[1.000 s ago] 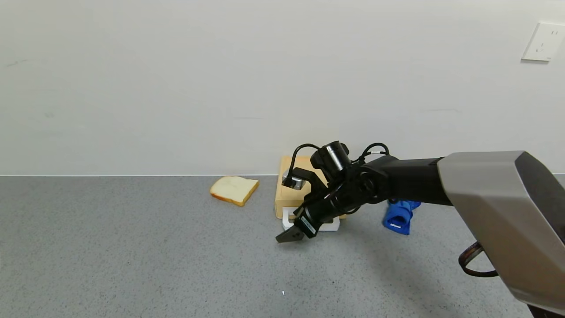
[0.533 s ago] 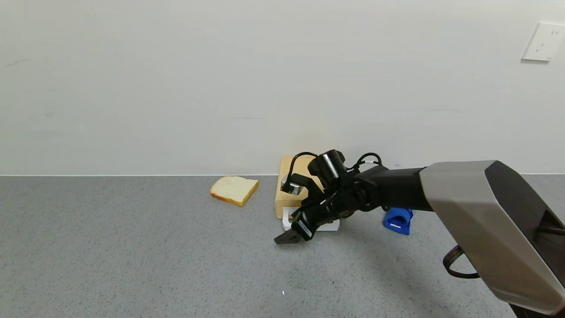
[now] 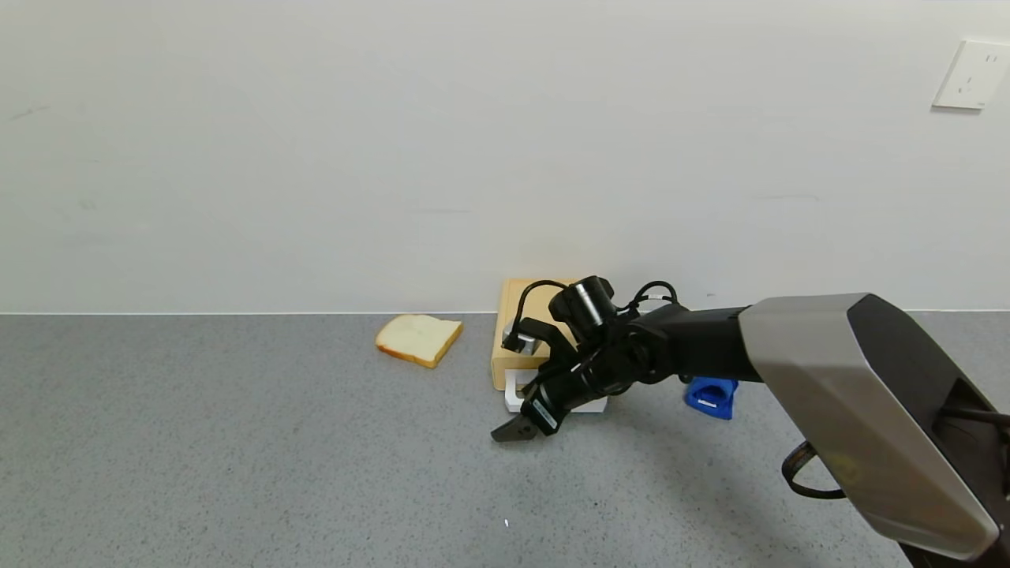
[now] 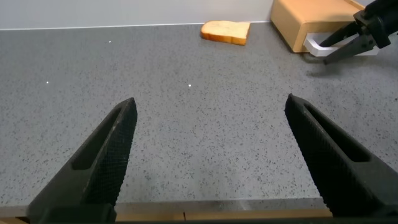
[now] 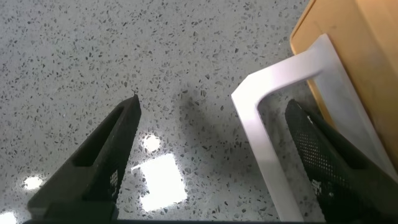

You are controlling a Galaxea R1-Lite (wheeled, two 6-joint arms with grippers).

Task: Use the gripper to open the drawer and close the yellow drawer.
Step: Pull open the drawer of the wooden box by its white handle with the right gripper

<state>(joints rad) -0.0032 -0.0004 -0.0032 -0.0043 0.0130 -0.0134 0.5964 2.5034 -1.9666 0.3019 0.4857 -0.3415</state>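
The pale yellow-tan drawer (image 3: 513, 339) lies flat against the back wall, its white loop handle (image 3: 514, 394) pointing towards me. My right gripper (image 3: 527, 412) is open and low over the table at the handle. In the right wrist view the gripper (image 5: 212, 106) straddles the handle's front bar (image 5: 264, 149). One finger (image 5: 329, 162) sits inside the loop next to the drawer (image 5: 354, 50). The other finger (image 5: 106, 149) is outside, over bare table. My left gripper (image 4: 209, 102) is open and empty near the table's front edge, out of the head view.
A bread slice (image 3: 418, 338) lies left of the drawer, also in the left wrist view (image 4: 226, 31). A blue rolled cloth (image 3: 710, 394) lies right of the drawer, partly behind my right arm. The white wall stands close behind the drawer.
My right arm has sunk lower and the gripper has dropped slightly towards the table at the handle. The drawer has not visibly moved.
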